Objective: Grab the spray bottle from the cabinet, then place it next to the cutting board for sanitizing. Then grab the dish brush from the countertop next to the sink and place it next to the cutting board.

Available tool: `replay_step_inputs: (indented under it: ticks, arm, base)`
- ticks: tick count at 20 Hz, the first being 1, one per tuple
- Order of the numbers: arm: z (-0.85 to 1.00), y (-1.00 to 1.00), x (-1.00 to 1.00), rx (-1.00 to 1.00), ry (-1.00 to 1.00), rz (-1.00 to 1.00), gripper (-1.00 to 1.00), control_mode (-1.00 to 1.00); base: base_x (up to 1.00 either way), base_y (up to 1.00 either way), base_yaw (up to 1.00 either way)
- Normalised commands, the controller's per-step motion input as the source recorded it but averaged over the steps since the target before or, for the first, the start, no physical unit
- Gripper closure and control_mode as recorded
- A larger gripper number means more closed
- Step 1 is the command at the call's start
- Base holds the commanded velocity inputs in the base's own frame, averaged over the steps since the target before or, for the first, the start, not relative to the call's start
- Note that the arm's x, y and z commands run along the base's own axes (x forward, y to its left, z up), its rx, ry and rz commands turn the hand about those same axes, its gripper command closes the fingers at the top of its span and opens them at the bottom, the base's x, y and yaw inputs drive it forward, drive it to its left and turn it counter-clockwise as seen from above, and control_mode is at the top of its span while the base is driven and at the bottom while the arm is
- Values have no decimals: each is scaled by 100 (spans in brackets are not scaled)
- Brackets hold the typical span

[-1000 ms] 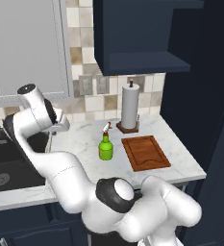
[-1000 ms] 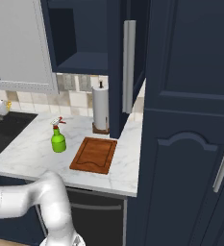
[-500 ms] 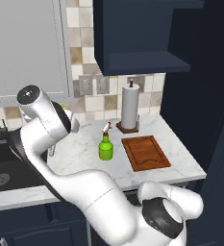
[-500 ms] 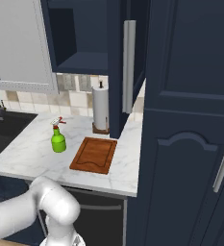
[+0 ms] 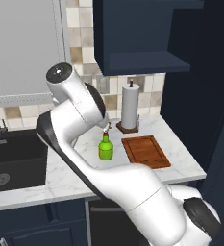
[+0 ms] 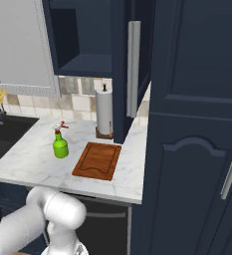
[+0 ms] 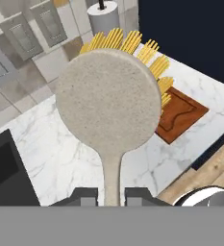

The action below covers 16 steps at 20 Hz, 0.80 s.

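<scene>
In the hand view my gripper (image 7: pixel 111 195) is shut on the slim handle of the dish brush (image 7: pixel 108 101). Its round pale head with yellow bristles is held up above the white marble countertop (image 7: pixel 60 139). The reddish-brown cutting board (image 7: pixel 180 113) lies beyond and to the right of the brush head. On the counter the green spray bottle (image 5: pixel 105 149) (image 6: pixel 60 146) stands upright just left of the cutting board (image 5: pixel 144 151) (image 6: pixel 98 159). My white arm (image 5: pixel 80 103) arches over the counter between sink and bottle and hides the hand.
A paper-towel roll (image 5: pixel 130 103) (image 6: pixel 104 109) stands behind the board against the tiled wall. The black sink (image 5: pixel 12 161) (image 6: pixel 0 134) is at the left. The navy wall cabinet (image 5: pixel 132 33) hangs overhead and a tall navy cabinet (image 6: pixel 197 124) closes off the right.
My arm has swung rightwards from over the sink towards the spray bottle and cutting board. Bottle, board and paper towel have stayed put.
</scene>
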Motion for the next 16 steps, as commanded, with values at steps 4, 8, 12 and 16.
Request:
replay_step_inputs:
  ticks: [4, 8, 12, 16]
  arm:
    - [2, -99, -4, 4, -3, -22, 100, -100]
    - [-10, -100, 18, 4, 0, -9, 100, -100]
    - [-3, -100, 5, 9, -6, -4, 100, -100]
    - [0, -100, -6, 16, -5, -1, 100, -100]
  base:
    - [0, 0, 0]
    - [0, 0, 0]
    - [0, 0, 0]
    - [0, 0, 0]
